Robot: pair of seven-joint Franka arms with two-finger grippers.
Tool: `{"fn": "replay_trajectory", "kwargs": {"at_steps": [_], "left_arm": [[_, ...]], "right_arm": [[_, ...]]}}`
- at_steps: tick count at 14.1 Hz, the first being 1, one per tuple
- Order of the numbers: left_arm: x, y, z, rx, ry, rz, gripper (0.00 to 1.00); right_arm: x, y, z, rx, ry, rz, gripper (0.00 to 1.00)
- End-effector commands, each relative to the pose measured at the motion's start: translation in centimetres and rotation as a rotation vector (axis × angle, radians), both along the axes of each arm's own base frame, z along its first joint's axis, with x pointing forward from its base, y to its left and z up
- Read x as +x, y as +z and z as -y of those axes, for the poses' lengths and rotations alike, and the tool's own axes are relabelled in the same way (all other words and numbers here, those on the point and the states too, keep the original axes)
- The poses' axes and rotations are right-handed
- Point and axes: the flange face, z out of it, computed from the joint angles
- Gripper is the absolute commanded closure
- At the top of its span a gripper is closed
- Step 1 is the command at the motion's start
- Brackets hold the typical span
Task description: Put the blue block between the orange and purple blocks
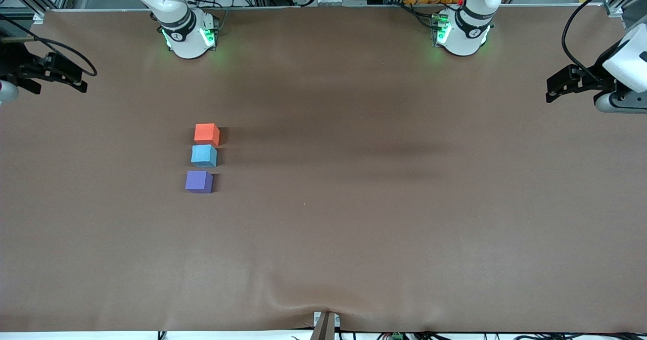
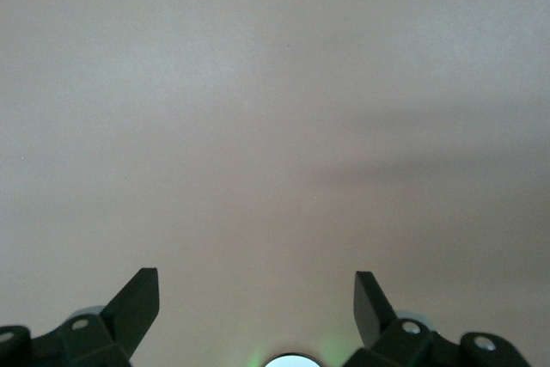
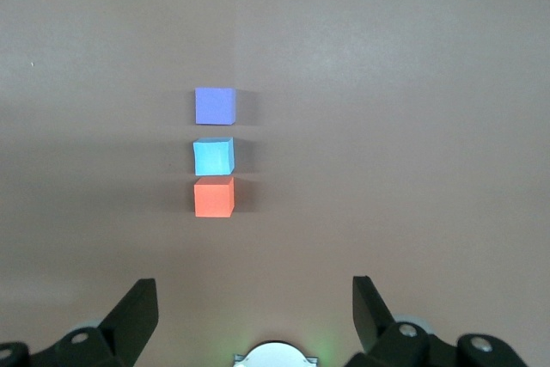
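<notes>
Sitting on the counter [image 1: 354, 229] between the orange block [image 1: 206, 133] and purple block [image 1: 198, 181], the blue block [image 1: 204, 155] looks light, probably soft foam; grip opposite flat faces. Left pincer [image 2: 256, 296] and right pincer [image 3: 254, 300] wait spread, empty, over the counter's ends.

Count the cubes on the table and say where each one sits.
3, in one row: the orange block farthest from the front camera, the blue block in the middle, the purple block nearest. None seems hidden.
</notes>
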Motion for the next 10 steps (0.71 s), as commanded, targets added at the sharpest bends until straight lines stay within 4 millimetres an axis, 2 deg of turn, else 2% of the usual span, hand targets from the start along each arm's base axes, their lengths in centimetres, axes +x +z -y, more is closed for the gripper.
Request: {"fn": "replay_trajectory", "kwargs": {"at_steps": [1, 4, 10], "left_arm": [[-0.16, 0.37, 0.14, -0.012, 0.012, 0.011, 0.00], [-0.14, 0.38, 0.06, -0.012, 0.014, 0.012, 0.00], [-0.09, 0.30, 0.00, -0.014, 0.014, 0.010, 0.00]], "right_arm": [[-0.78, 0.10, 0.38, -0.024, 0.037, 0.011, 0.00], [-0.38, 0.77, 0.54, -0.038, 0.042, 0.026, 0.00], [-0.38, 0.73, 0.47, -0.045, 0.044, 0.022, 0.00]]}}
